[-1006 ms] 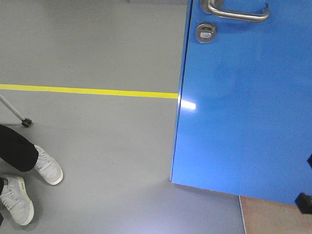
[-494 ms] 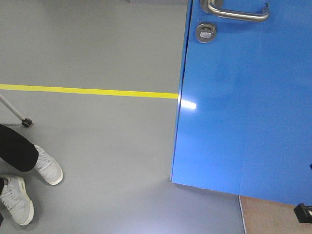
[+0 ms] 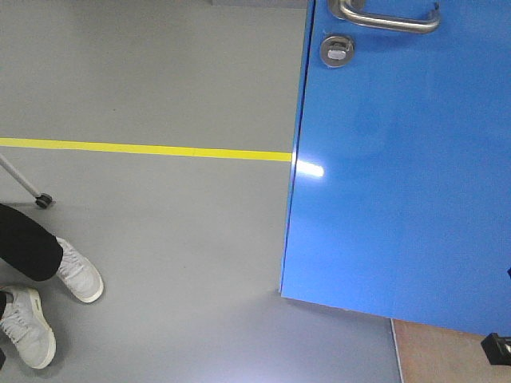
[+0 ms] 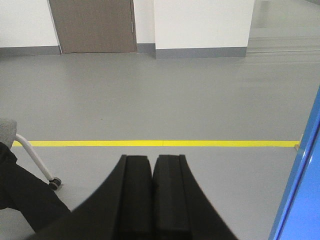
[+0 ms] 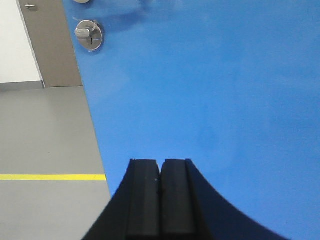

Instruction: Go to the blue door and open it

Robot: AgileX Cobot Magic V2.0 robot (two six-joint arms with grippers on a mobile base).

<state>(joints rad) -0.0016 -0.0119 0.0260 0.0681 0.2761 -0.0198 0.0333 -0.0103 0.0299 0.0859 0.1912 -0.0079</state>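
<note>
Door fills the right of the front view with handle and lock at top, base has arrived, but right gripper faces the panel pressed closed and empty, left gripper likewise closed over floor, so handle is ungrasped and opening remains.

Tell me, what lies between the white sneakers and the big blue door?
Only bare grey floor separates the white sneakers from the glossy blue door in the front view; the yellow floor line runs farther back.

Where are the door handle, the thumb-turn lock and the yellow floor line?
lever handle (image 3: 389, 21), front view, middle of bar
thumb-turn lock (image 3: 337, 52), front view, centre
yellow floor line (image 3: 144, 148), front view, mid-stripe
</note>
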